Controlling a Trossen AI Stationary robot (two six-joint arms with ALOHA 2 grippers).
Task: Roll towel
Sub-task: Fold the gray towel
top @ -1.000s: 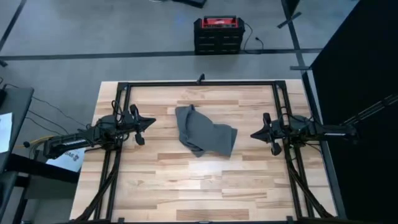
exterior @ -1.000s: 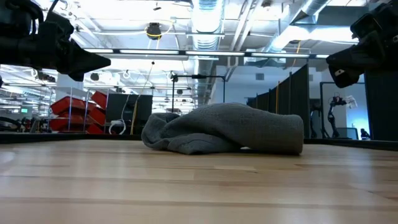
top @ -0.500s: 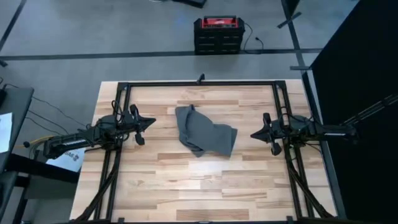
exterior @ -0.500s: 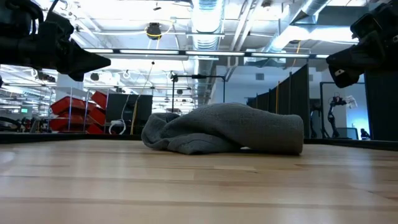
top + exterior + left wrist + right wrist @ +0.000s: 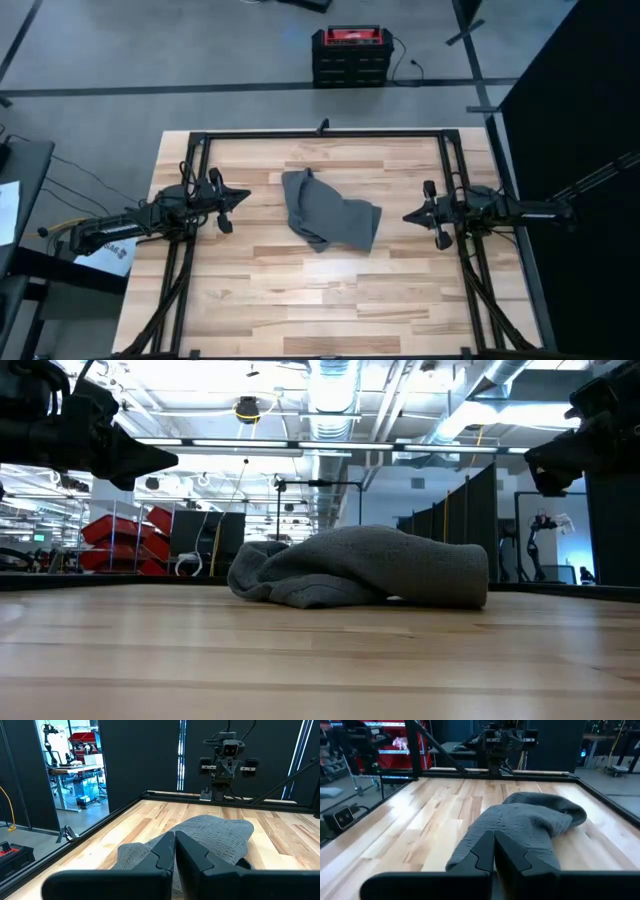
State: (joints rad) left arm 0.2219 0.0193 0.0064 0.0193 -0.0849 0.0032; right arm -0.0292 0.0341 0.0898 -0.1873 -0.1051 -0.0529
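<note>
The dark grey towel [image 5: 329, 215] lies crumpled in a low heap on the wooden table [image 5: 300, 290], a little beyond its middle; it also shows as a mound in the low view [image 5: 360, 567]. My left gripper [image 5: 243, 196] hovers shut above the table's left side, pointing at the towel [image 5: 210, 837]. My right gripper [image 5: 408, 216] hovers shut above the right side, pointing at the towel [image 5: 520, 827] from the other way. Neither touches the cloth.
A black metal frame [image 5: 320, 133] runs around the table's far and side edges. A red and black box [image 5: 350, 55] stands on the floor beyond the far edge. Bare wood spreads between the towel and the near edge.
</note>
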